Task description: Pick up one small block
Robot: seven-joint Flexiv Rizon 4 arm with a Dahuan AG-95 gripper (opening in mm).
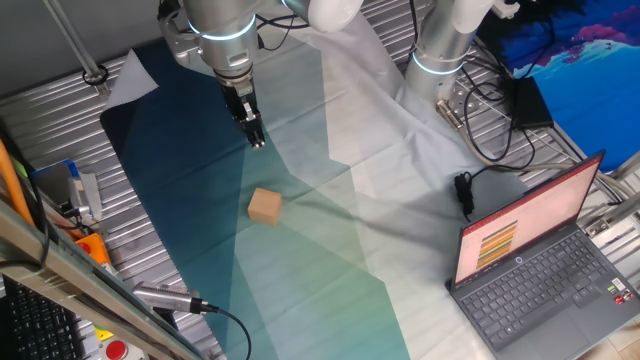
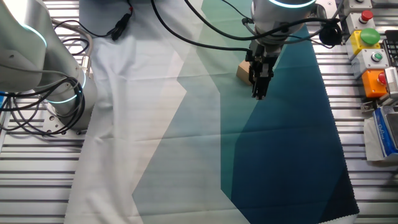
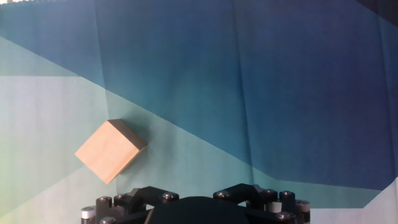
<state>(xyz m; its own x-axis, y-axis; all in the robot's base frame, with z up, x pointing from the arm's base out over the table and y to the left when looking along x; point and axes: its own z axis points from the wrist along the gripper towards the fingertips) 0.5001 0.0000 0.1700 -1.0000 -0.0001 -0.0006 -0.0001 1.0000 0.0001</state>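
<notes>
End effector (image 1: 256, 137) hangs above the worktop (image 1: 60, 110), fingers pointing down, tips w/ no visible gap in either fixed view; nothing held. Fingertips not visible in hand view, only the base. Small block (image 1: 265, 206), plain tan wood cube, sits on the blue-green cloth (image 1: 300, 280), on a pale green band near its edge w/ the darker teal. Block is apart from the end effector, no contact. Hand view: block (image 3: 111, 150) lies lower left, turned corner-on. Open laptop (image 1: 540, 265) at cloth's near right side.

A ribbed metal table (image 1: 60, 95) carries a blue-green-white cloth (image 1: 300, 270). On the cloth sit the small block (image 1: 265, 206) and an open laptop (image 1: 545, 270).
</notes>
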